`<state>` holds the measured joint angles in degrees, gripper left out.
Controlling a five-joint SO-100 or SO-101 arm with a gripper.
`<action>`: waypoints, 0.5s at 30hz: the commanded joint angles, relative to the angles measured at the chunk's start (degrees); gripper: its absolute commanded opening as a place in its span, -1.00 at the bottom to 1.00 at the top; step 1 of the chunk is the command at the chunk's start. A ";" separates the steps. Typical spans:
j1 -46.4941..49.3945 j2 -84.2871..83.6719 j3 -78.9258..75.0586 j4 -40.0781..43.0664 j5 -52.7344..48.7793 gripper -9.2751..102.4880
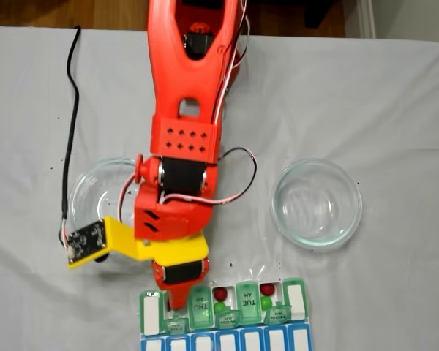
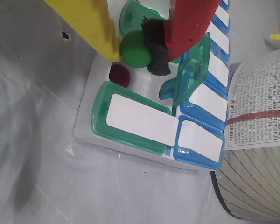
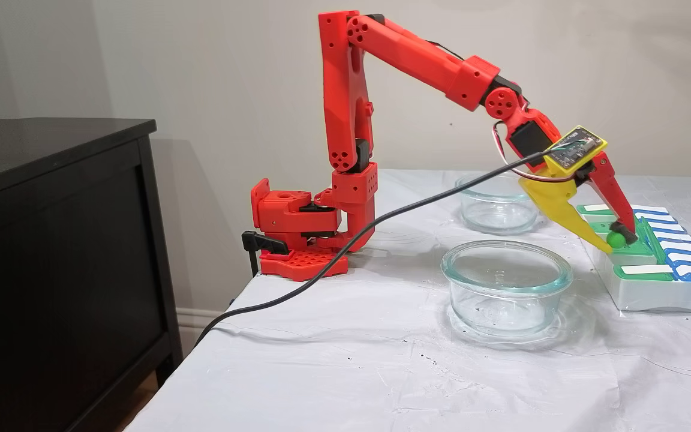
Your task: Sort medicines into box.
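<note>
My gripper (image 2: 134, 53) is shut on a green medicine ball (image 2: 135, 49), pinched between the yellow finger and the black pad of the red finger. It hangs just over an open cell of the box (image 2: 91, 126) near its end, where a red ball (image 2: 120, 74) lies. The side fixed view shows the gripper (image 3: 616, 239) and ball (image 3: 614, 239) low over the box (image 3: 657, 300). From above, the gripper (image 1: 177, 298) covers that cell of the box (image 1: 296, 301). Two other open cells each hold a red ball (image 1: 219, 294) and a green ball (image 1: 219, 308).
Two round glass dishes stand behind the box, one (image 1: 317, 202) to the right and one (image 1: 88, 194) partly under the arm. A black cable (image 1: 72, 110) trails over the white cloth. A printed paper-wrapped container (image 2: 261, 112) stands beside the box. A dark cabinet (image 3: 51, 240) borders the table.
</note>
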<state>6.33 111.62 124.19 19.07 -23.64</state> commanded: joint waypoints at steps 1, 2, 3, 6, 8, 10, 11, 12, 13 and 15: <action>-1.05 1.67 -5.10 -2.55 -1.41 -0.84; -1.14 1.58 -5.01 -2.90 -1.49 -0.84; -1.14 1.32 -5.10 -3.25 -1.49 -0.84; -1.14 -0.79 -7.03 -3.60 -1.41 -0.84; -1.05 -2.55 -8.44 -3.87 -1.41 -0.84; -1.05 -4.22 -9.49 -4.31 -1.67 -0.84; -1.05 -5.10 -9.93 -4.39 -1.85 -0.84; -1.05 -5.80 -10.20 -4.75 -2.46 -0.84; -1.05 -6.24 -10.20 -5.54 -2.90 -0.84; -0.97 -6.59 -9.76 -7.38 -3.60 -0.84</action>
<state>5.98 103.71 119.27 14.68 -25.66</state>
